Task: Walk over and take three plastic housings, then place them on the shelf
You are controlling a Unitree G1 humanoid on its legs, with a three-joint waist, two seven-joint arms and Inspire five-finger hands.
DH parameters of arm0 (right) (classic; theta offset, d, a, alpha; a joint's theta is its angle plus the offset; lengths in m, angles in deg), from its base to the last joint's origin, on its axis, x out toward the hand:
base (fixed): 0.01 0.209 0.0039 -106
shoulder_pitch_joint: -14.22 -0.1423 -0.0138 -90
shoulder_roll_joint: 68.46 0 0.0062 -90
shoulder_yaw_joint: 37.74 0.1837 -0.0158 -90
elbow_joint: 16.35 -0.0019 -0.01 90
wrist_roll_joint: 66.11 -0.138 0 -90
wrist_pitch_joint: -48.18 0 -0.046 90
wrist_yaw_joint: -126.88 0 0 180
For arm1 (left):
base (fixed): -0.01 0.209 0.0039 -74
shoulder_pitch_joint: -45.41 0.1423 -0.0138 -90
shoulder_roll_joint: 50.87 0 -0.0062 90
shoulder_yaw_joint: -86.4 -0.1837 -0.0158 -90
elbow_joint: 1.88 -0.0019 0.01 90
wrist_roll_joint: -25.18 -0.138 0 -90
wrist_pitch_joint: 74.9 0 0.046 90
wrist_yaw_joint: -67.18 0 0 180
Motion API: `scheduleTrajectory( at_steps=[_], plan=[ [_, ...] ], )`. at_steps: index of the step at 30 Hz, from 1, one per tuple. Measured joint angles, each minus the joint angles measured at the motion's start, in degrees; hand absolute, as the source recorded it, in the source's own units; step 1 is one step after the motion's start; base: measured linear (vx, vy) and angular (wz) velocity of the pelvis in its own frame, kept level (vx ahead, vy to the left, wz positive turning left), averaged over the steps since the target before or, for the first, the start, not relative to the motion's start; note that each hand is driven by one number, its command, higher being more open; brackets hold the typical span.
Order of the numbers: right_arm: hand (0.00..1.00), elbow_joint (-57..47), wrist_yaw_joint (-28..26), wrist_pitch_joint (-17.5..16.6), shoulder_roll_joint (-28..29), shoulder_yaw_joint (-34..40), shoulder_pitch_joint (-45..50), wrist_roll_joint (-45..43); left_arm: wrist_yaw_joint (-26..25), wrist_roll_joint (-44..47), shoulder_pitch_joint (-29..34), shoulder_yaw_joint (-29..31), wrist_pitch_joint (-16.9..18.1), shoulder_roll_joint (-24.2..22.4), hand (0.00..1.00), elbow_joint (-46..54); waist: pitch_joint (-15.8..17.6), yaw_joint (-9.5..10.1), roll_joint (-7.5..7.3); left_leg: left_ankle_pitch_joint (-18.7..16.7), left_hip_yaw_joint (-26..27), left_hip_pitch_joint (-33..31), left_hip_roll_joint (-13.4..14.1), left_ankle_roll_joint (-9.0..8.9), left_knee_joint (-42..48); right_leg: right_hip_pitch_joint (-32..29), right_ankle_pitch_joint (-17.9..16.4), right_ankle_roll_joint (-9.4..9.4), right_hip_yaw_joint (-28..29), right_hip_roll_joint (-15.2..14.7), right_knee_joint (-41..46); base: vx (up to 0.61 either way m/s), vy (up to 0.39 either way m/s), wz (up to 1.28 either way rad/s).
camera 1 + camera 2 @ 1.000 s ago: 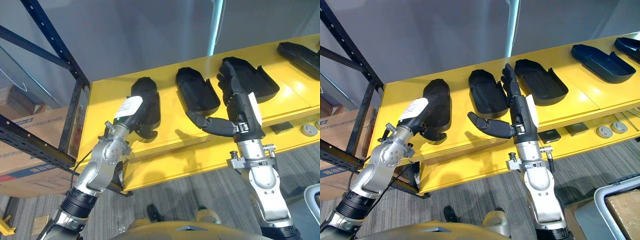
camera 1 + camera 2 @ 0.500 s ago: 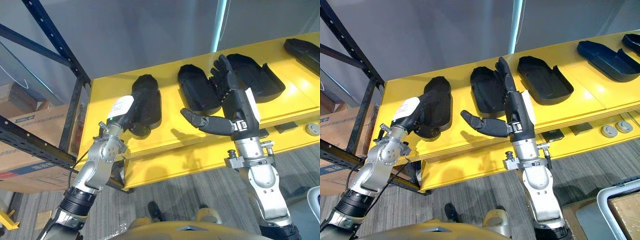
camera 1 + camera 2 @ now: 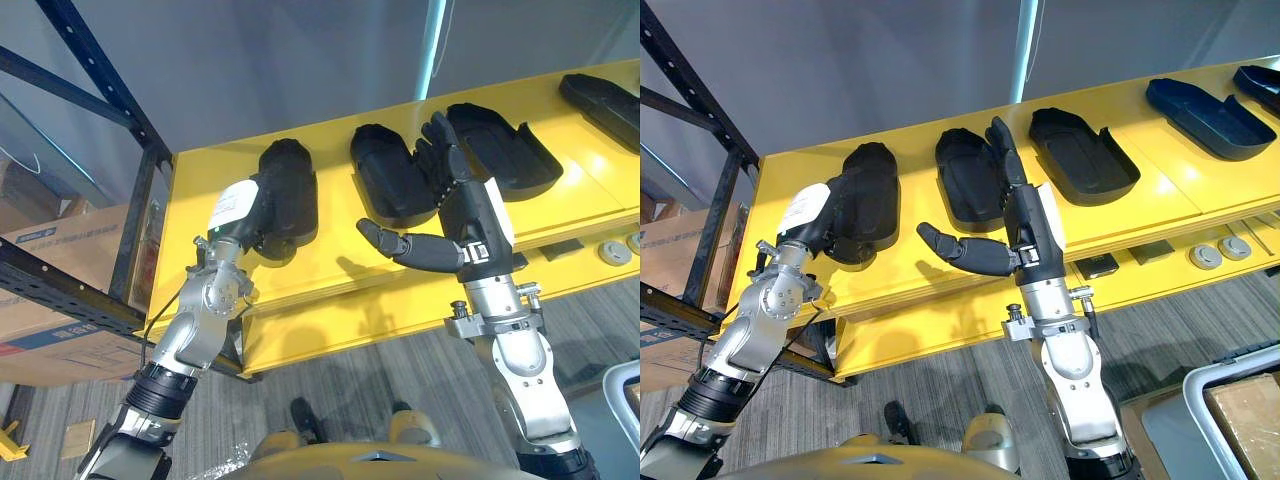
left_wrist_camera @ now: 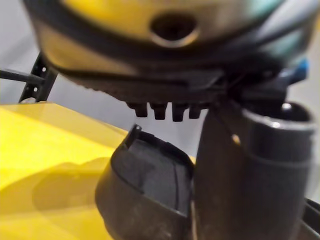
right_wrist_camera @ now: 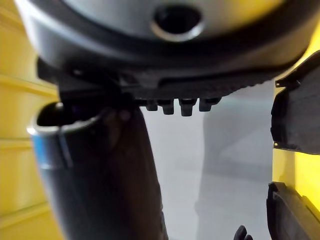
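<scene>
The right hand (image 3: 465,215), fingers straight, is shifting over the middle black plastic housing (image 3: 385,180) on the yellow bench (image 3: 330,240); I cannot tell whether the left hand (image 3: 260,212) is gripping the leftmost housing (image 3: 296,188).

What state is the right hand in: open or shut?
Open: the right hand has straight fingers and its thumb spread wide, holding nothing, near the middle housing.
</scene>
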Motion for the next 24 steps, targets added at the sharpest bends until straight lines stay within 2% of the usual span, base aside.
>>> scheduleTrajectory(
  at_steps=[5,10,14,18,24],
  plan=[
    [1.0,0.02,-0.02,0.0,0.12,-0.02,0.2,0.0,-3.11,4.54,-0.01,0.02,0.75,-0.01,1.0,-0.42,0.08,-0.4,-0.02,0.07,-0.09,-0.4,-0.01,0.08,0.0,-0.33,0.04,0.02,0.02,0.01,0.03,0.02,0.002,0.01],
    [1.0,0.08,-0.08,-0.1,1.42,0.36,0.46,0.09,-4.08,18.3,0.96,1.63,3.66,-0.29,1.0,5.21,0.72,-0.34,-0.36,0.1,-1.33,0.52,-0.11,0.11,0.02,1.06,-0.16,-0.09,-0.73,0.04,0.06,0.03,-0.001,0.08],
    [1.0,0.2,0.2,-0.34,2.26,1.42,0.64,0.16,-4.12,27.8,5.42,7.36,9.12,-2.05,1.0,16.11,0.78,0.02,-0.45,0.17,-2.75,0.62,-0.2,0.0,0.01,1.76,-0.9,-0.16,-1.74,0.26,0.06,0.0,-0.007,0.13],
    [1.0,0.49,0.56,-0.34,2.56,2.59,1.27,0.2,-4.6,34.18,11.1,13.44,12.73,-4.15,1.0,19.69,0.74,0.24,-0.4,0.33,-4.26,0.64,-0.17,-0.16,0.01,2.7,-1.32,-0.58,-3.14,0.28,-0.33,0.0,0.003,0.16],
    [1.0,2.3,2.05,-0.29,4.5,3.61,2.69,1.28,-11.59,39.89,19.85,20.99,13.34,-9.35,1.0,19.78,0.78,1.48,-0.46,0.48,-5.99,0.29,-0.05,-0.36,0.02,3.64,-1.52,-0.63,-4.96,0.55,-1.72,0.01,0.002,0.16]
  ],
)
